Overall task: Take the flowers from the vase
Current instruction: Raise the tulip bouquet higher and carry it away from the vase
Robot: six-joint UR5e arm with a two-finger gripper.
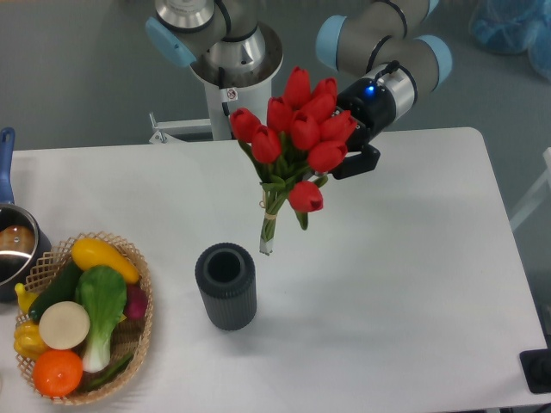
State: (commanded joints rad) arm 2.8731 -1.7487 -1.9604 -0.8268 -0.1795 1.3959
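Note:
The flowers [297, 129], a bunch of red tulip buds on tied green stems, hang in the air above the table, tilted, with the stem ends pointing down and left. The stem tips are just above and to the right of the vase [225, 286], clear of its mouth. The vase is a short dark grey ribbed cylinder standing upright with nothing in it. My gripper [346, 159] is behind the buds on their right side and shut on the bunch; the blooms hide most of its fingers.
A wicker basket [145, 303] of vegetables and fruit stands at the front left. A pot [12, 251] with a blue handle sits at the left edge. The arm's base [231, 60] stands behind the table's far edge.

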